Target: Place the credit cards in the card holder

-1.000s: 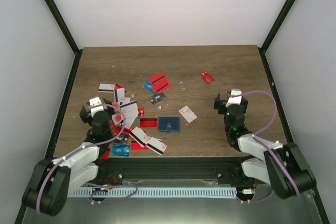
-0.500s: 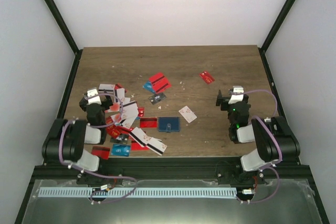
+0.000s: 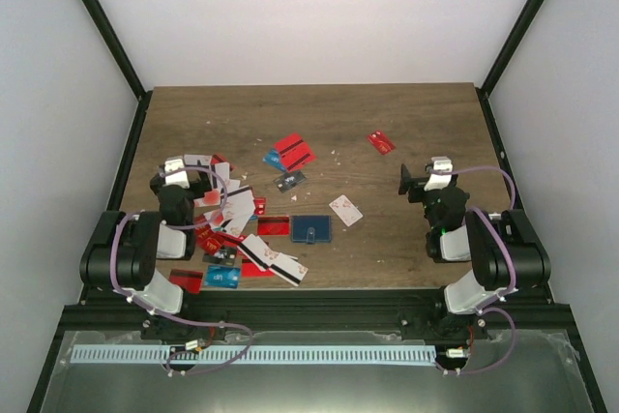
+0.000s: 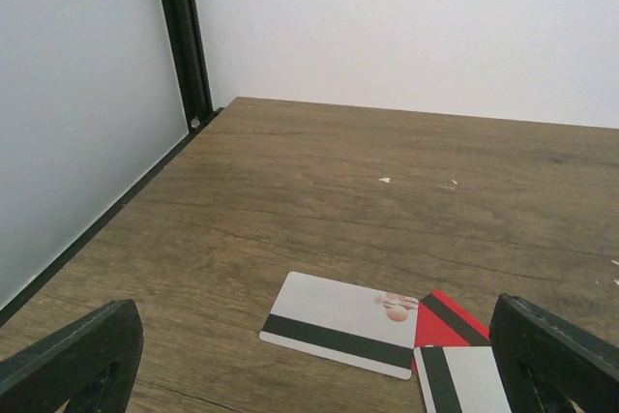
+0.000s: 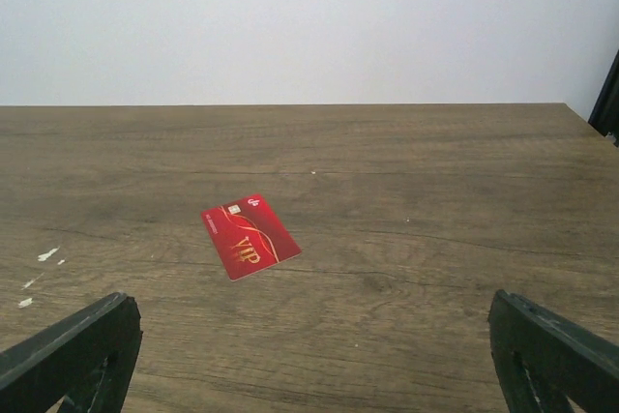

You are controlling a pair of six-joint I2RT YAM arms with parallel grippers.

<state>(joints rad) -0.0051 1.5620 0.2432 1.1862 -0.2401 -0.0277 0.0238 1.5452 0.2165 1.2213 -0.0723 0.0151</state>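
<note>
Top external view: the dark blue rectangular card holder (image 3: 311,228) lies flat near the middle of the wooden table (image 3: 319,113). Many loose plastic credit cards (image 3: 232,215), red, white and blue, lie scattered to its left and behind it. One white card (image 3: 345,210) sits just beside the holder's right edge, and a lone red card (image 3: 381,142) lies well apart toward the far right. Whether any card is inside the holder cannot be told. Both arms are folded back near their bases.

Left wrist view: the left gripper (image 4: 309,374) stands wide open and empty, above a white card with a black magnetic stripe (image 4: 340,324), which touches a red one.

Right wrist view: the right gripper (image 5: 309,374) is likewise spread wide, holding nothing, facing the lone red VIP-marked card (image 5: 250,236).

Judgement: flat cards give little edge to grasp. Any pick should take a single isolated card, not one from the overlapped pile. The holder will likely need steadying by the other arm during insertion.
</note>
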